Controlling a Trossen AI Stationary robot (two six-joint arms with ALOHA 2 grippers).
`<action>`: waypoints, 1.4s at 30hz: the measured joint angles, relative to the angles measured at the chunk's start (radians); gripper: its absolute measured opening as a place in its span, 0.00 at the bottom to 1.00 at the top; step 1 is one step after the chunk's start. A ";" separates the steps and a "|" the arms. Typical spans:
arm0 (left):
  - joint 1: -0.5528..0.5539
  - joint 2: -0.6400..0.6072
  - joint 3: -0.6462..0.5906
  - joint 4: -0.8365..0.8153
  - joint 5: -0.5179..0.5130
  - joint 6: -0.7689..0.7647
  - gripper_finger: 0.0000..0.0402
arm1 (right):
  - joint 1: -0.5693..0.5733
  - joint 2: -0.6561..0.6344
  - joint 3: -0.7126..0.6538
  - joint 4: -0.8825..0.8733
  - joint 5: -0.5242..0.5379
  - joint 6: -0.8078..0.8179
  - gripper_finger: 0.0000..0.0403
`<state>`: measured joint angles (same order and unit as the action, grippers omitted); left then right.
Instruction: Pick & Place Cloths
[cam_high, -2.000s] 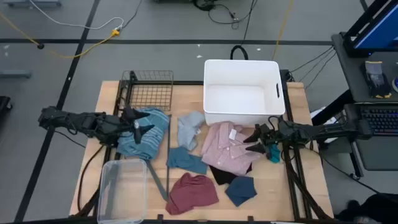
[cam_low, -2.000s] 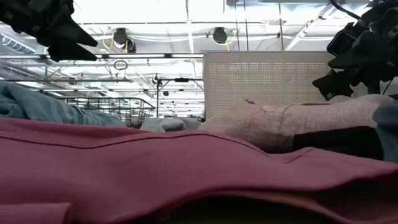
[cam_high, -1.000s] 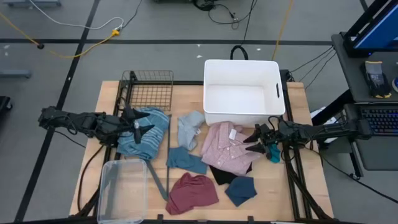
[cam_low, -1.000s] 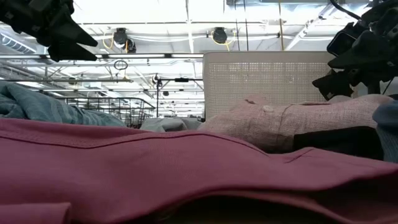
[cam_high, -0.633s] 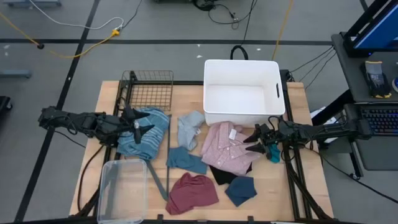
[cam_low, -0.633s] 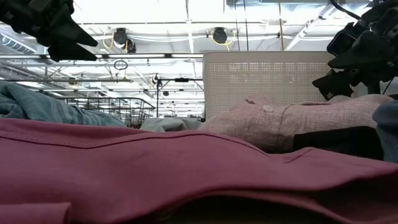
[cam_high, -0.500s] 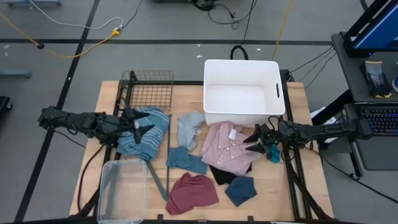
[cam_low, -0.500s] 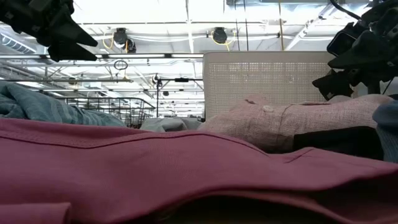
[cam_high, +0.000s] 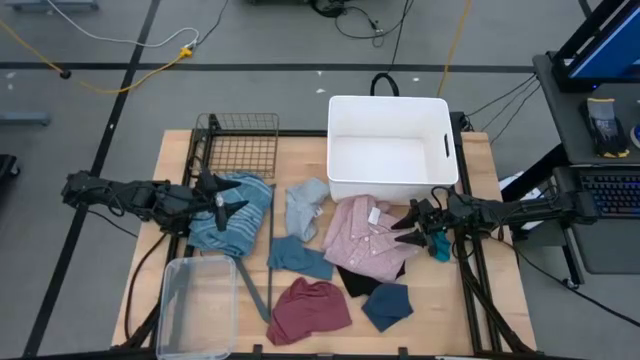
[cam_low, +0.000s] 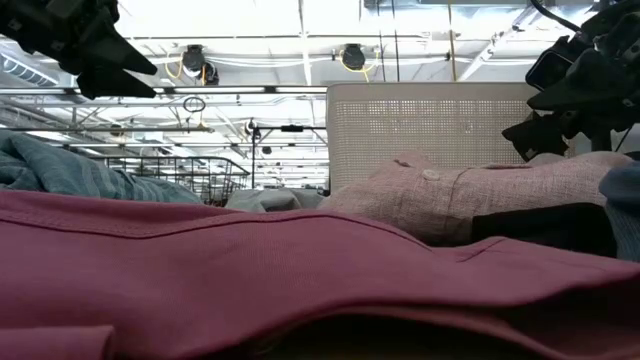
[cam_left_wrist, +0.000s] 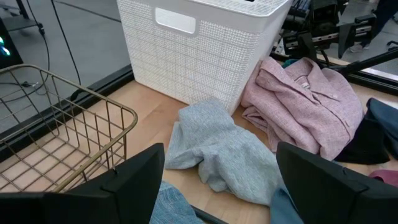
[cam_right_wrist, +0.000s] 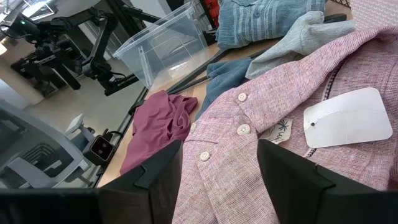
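Cloths lie loose on the table in front of the white tub (cam_high: 388, 150): maroon piece (cam_high: 309, 310) nearest, navy piece (cam_high: 387, 304), teal piece (cam_high: 299, 257), then pink shirt (cam_high: 366, 238) against the tub. Right gripper (cam_high: 410, 228) hovers spread and empty over the shirt's edge. Left gripper (cam_high: 225, 203), also spread, hangs over the striped top (cam_high: 240, 215), farther from the tub, grasping nothing.

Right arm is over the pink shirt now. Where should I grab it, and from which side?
Probably from above, on the raised fold beside the white paper tag of the crumpled pink button-up shirt. The open right gripper hovers at its edge; bunched cloth there gives the fingers something to pinch.
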<state>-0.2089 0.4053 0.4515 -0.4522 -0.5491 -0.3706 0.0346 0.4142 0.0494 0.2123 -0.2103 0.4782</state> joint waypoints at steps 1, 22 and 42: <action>0.000 0.000 0.000 0.000 0.000 0.000 0.77 | 0.000 0.000 0.000 0.000 0.000 0.000 0.50; 0.000 0.000 0.000 0.000 0.000 0.000 0.77 | 0.000 0.000 0.000 0.024 0.005 -0.027 0.50; 0.000 0.000 0.000 0.001 -0.035 0.053 0.77 | 0.000 0.000 0.000 0.120 0.000 0.192 0.50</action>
<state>-0.2085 0.4053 0.4515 -0.4512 -0.5841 -0.3174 0.0349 0.4145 0.0494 0.3323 -0.2100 0.6697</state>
